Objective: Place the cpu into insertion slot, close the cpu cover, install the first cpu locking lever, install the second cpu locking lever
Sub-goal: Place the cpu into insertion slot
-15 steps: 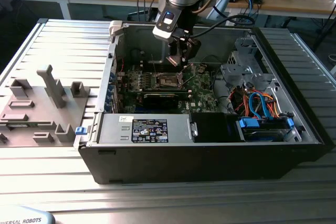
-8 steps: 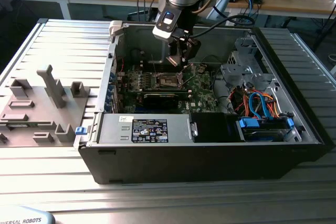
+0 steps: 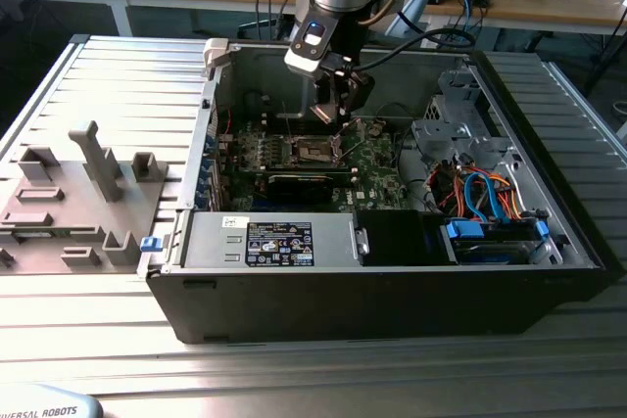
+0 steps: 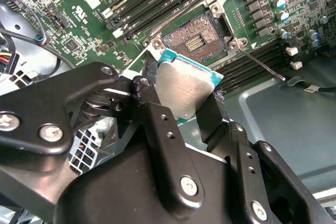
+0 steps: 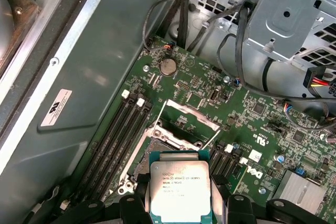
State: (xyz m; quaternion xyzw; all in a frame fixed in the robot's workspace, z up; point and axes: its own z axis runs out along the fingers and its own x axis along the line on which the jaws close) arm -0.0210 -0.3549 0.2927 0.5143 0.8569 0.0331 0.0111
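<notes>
Aloft, the cpu [image 4: 186, 90] was clamped between the jaws.
It was held just above the uncovered insertion slot [image 4: 195, 38], not yet seated in it.

cpu [image 4: 186, 90] corner hidden, insertion slot [image 4: 197, 38] partly covered

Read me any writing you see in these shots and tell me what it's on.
On the cpu: printed lines on its metal top, too small to read.
On the white sticker on the case wall: too small to read.
On the power supply label: too blurred to read.
On the circuit board: a white logo, a brand mark, left unquoted.
</notes>
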